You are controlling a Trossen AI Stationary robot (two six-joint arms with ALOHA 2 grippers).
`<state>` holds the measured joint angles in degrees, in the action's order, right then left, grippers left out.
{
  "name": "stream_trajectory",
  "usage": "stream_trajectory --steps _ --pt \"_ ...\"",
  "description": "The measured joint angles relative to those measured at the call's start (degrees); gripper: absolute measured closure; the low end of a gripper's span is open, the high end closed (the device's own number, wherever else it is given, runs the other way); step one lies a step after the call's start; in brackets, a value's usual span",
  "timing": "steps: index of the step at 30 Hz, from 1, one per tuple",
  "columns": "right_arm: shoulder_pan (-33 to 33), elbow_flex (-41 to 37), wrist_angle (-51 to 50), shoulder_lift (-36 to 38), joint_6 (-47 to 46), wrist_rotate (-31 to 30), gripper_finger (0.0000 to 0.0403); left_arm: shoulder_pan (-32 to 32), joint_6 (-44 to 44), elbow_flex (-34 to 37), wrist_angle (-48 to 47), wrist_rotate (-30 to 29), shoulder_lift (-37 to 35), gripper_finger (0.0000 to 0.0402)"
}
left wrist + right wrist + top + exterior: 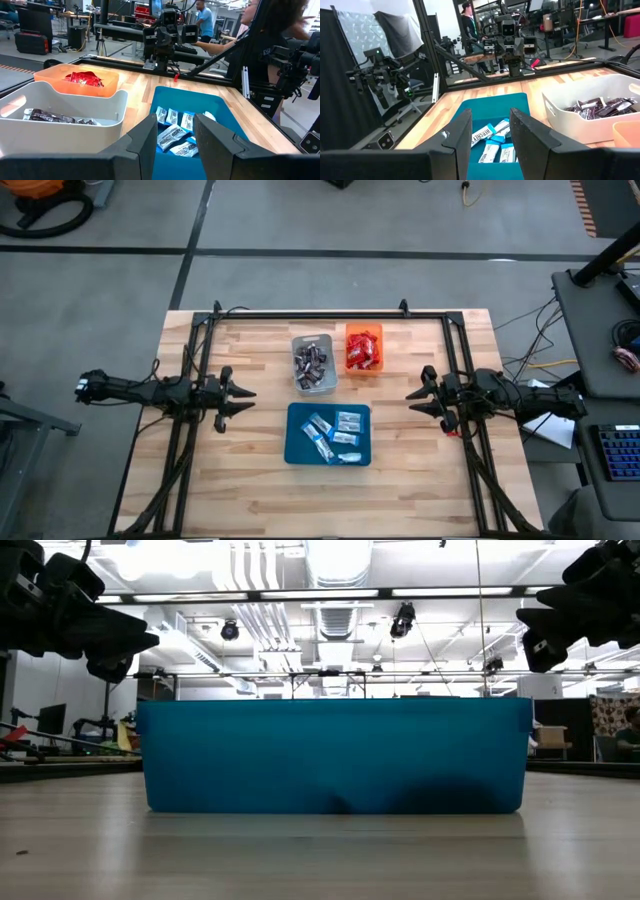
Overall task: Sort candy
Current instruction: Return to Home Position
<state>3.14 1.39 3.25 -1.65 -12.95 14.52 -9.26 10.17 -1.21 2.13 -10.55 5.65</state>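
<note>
Hovering over the table's [400, 490] left side, left gripper [243, 398], fingers apart, empty, right gripper [411, 396] opposite, likewise parted, brown mini bars [313, 363] in grey tray [313, 337], red packets [363, 348] in orange tray [364, 327], blue-and-white bars [335, 433] in blue tray [298, 452].

A robotics lab with exposed ceiling ducts [335, 560], cluttered workbenches [120, 31], concrete floor [300, 220].

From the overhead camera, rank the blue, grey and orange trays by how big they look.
1. Blue rectangular plastic tray, clearly largest.
2. Grey rectangular plastic tray.
3. Orange rectangular plastic tray, only slightly smaller than the grey one.
</note>
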Motion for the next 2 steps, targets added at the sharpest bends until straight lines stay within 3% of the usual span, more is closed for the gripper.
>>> stream_trajectory --steps 2 --pt "0.0 0.0 0.0 0.0 -0.1 0.0 0.028 0.0 0.0 0.0 0.0 0.0 0.0 0.0287"
